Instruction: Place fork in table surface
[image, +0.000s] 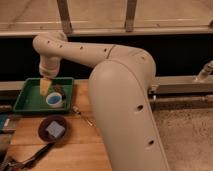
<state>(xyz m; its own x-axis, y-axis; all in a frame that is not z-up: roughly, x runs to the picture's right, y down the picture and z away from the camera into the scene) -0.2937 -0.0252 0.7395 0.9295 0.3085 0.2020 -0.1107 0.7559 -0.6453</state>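
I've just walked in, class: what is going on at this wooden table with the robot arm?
The robot's one arm reaches across to the green tray. Its hand hangs open over the inside of the tray and holds nothing. The fork lies on the table surface just right of the tray, apart from the hand, so it looks already set down. A dark bowl sits on the table in front of the tray.
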